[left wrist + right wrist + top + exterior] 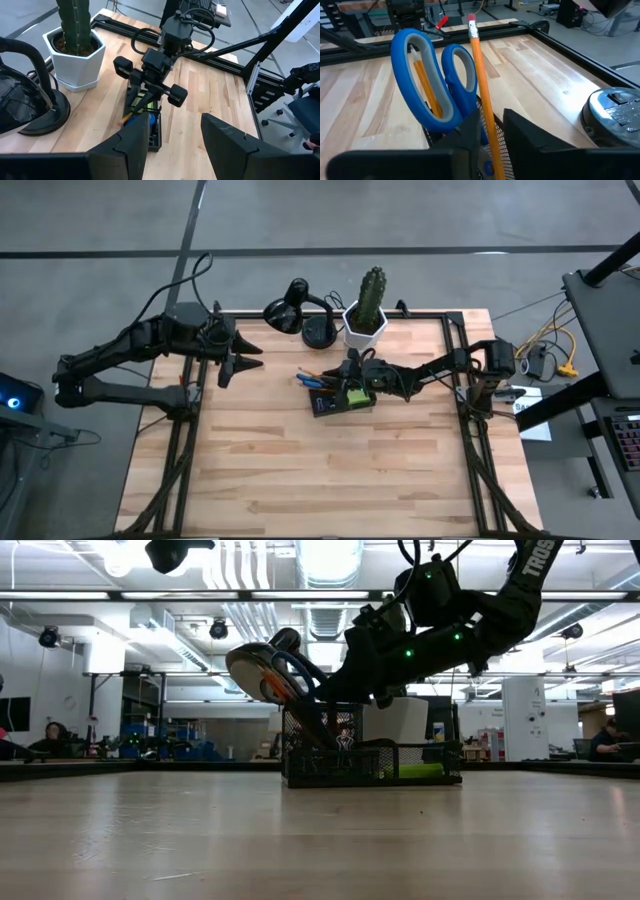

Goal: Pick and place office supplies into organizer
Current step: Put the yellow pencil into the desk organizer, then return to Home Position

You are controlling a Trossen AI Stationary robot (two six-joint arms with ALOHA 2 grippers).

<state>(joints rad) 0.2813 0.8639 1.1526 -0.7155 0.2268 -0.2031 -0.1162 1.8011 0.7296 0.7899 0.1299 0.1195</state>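
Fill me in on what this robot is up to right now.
The right gripper is over the organizer in the middle of the table, at an orange pencil standing in it beside the blue-handled scissors. A lime-green sticky pad lies in the tray too. The left gripper waits open, off at the table's left edge.

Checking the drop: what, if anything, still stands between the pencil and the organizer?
Nothing visible. The pencil already stands in the organizer beside the scissors, with the right gripper at it, fingers apart.
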